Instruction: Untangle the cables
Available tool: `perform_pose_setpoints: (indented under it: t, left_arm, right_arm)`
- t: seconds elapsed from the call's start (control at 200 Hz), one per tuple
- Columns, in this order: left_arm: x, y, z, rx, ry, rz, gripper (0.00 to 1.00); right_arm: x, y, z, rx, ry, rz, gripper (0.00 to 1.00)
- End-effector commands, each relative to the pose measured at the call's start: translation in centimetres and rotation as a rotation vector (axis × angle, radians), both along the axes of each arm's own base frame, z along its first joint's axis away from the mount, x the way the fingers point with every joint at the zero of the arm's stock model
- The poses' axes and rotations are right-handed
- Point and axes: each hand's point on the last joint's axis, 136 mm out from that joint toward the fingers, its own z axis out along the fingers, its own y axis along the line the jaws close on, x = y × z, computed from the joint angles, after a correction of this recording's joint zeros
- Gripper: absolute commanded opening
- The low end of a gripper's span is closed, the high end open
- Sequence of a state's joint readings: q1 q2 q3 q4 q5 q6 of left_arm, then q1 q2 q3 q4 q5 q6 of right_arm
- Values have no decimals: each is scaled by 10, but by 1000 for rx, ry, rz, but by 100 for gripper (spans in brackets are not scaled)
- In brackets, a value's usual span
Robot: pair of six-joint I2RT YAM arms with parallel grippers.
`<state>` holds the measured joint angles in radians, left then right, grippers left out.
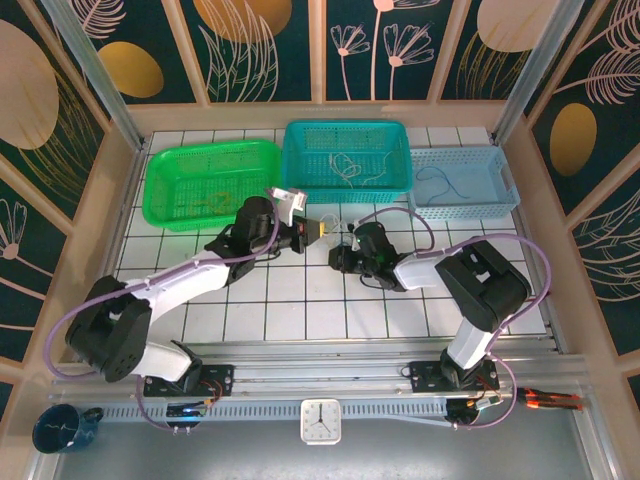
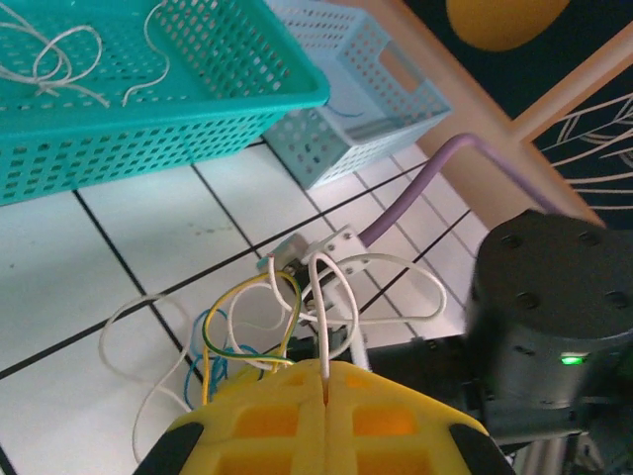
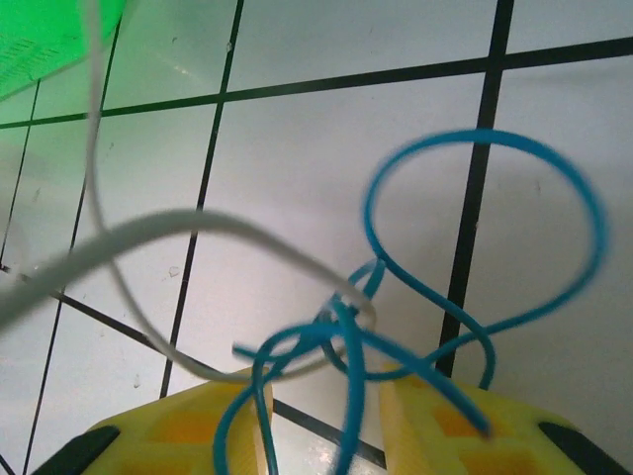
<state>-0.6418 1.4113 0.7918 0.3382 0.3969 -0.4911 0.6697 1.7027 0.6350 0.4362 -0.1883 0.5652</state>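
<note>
Several thin white, yellow and blue cables (image 2: 287,307) sit tangled mid-table. The left gripper (image 2: 326,381) is clamped on a white strand, and the right gripper (image 3: 321,396) is part-open around blue loops. Beyond, the green basket (image 1: 160,205) holds a yellow wire (image 1: 210,200), the teal basket (image 1: 296,165) white wires (image 1: 345,166), and the pale-blue basket (image 1: 500,190) a blue wire (image 1: 440,180).

Bench (image 1: 300,300): white tiles with dark grid lines spread out before me, edged by a pale wooden border (image 1: 330,108).
Back wall (image 1: 260,40): dark teal panels facing me, with gold ovals and thin line-drawn leaves and flowers, split by pale slats.
Side walls: my left wall (image 1: 40,120) and right wall (image 1: 600,150) carry the same pattern.
Posts: metal posts (image 1: 95,70) rise at the far corners.
Near edge: a metal rail (image 1: 330,372), a small white clock (image 1: 320,421), a dark blue mug (image 1: 62,428) at my left.
Light: even and soft.
</note>
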Motion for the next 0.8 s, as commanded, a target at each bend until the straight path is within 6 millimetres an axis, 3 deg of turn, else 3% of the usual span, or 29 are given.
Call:
perform_pose_setpoints:
  t: [0.0, 0.16, 0.38, 0.475, 0.796]
  left_arm:
    - [-6, -6, 38, -89, -40, -30, 0]
    - [-5, -2, 33, -78, -28, -5, 0]
    - [-2, 9, -14, -17, 48, 62, 0]
    - [4, 21, -37, 37, 81, 141, 0]
    - [6, 56, -87, 137, 155, 312, 0]
  right_arm:
    - [-4, -8, -13, -23, 14, -35, 32]
    - [-7, -12, -14, -25, 20, -44, 27]
    - [-4, -17, 4, -13, -9, -45, 10]
    - [0, -22, 14, -8, -24, -50, 9]
    - [17, -30, 56, 39, -78, -46, 42]
